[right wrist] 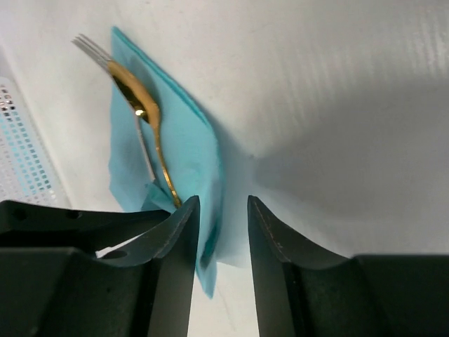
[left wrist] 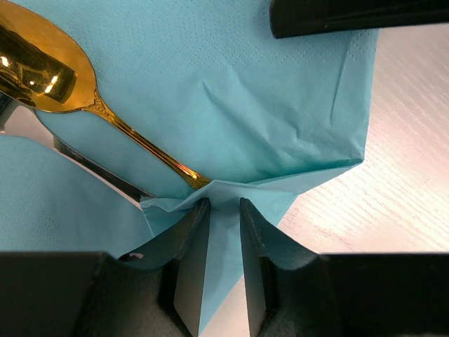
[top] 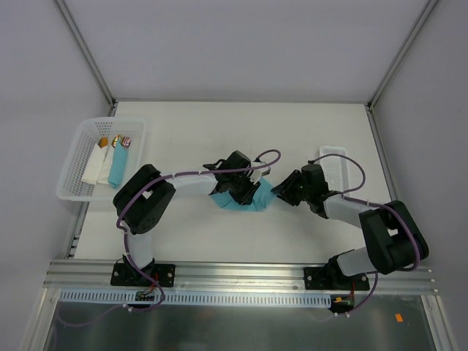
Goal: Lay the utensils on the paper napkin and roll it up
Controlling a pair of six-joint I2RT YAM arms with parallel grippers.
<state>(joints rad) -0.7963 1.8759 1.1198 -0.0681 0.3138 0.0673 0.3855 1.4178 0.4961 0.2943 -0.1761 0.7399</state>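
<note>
The turquoise paper napkin (top: 238, 205) lies partly folded at the table's middle. In the left wrist view a gold spoon (left wrist: 42, 70) lies on the napkin (left wrist: 245, 98), its handle running under a raised fold. My left gripper (left wrist: 224, 205) is part open around that fold, and in the top view it (top: 245, 191) sits over the napkin. In the right wrist view the spoon (right wrist: 137, 95) and a fork (right wrist: 88, 45) lie in the folded napkin (right wrist: 189, 147). My right gripper (right wrist: 221, 200) is open, the napkin's near corner beside its left finger; it (top: 278, 189) is at the napkin's right edge.
A white basket (top: 73, 168) with a blue tube and small items stands at the far left. A smaller white basket (top: 338, 164) stands right of the right gripper and shows in the right wrist view (right wrist: 21, 140). Grey walls enclose the table.
</note>
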